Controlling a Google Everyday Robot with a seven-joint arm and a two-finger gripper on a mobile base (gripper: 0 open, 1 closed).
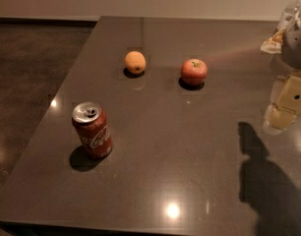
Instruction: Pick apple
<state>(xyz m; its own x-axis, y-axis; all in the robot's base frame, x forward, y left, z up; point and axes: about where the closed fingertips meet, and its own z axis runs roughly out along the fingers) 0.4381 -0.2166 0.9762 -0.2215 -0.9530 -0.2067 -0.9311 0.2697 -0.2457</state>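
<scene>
The apple [194,72] is small, round and red, with a yellowish-green patch at the stem. It sits upright on the dark table [180,151], right of centre toward the far side. My gripper [284,107], beige under a grey arm part, hangs at the right edge of the view. It is above the table, well to the right of the apple and nearer to me, and touches nothing. Its shadow falls on the table below it.
An orange round fruit [135,62] sits left of the apple. A red Coca-Cola can [93,130] stands upright at the front left. One finger of my gripper and part of my arm are at the upper right of the view. The table's left edge drops to dark floor.
</scene>
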